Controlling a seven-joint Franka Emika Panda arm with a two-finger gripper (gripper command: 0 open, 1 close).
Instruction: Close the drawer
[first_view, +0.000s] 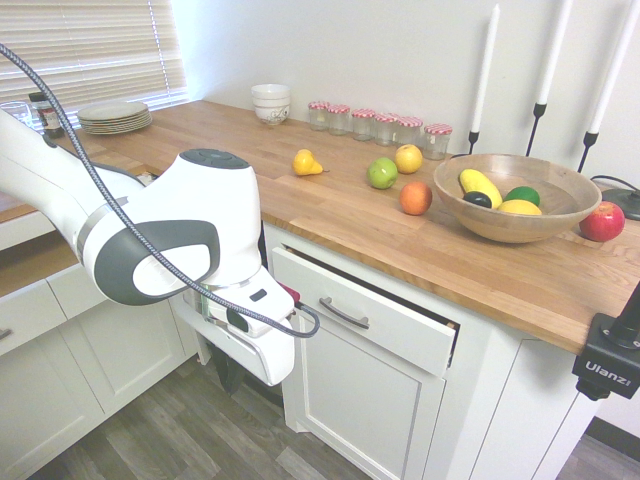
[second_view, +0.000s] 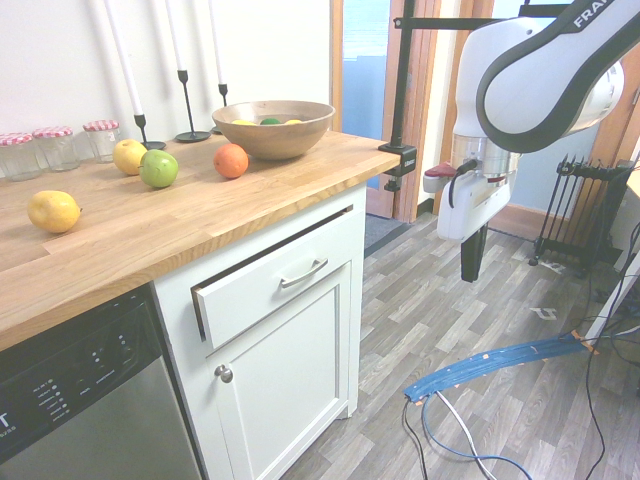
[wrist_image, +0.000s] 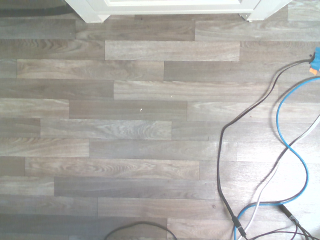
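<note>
The drawer (second_view: 272, 290) is sitting just under the wooden countertop (second_view: 180, 225), its white front standing slightly proud of the cabinet face — a dark gap is showing along its top and side edges, so it is not yet fully shut. Its curved silver handle (second_view: 303, 273) is facing out into the room. The gripper (second_view: 473, 255) is hanging over the floor at about three o'clock from the drawer in the second exterior view, well apart from it, pointing straight down with its fingers pressed together and holding nothing — likely so the closed fingers can serve as a blunt pusher against the front panel.
</note>
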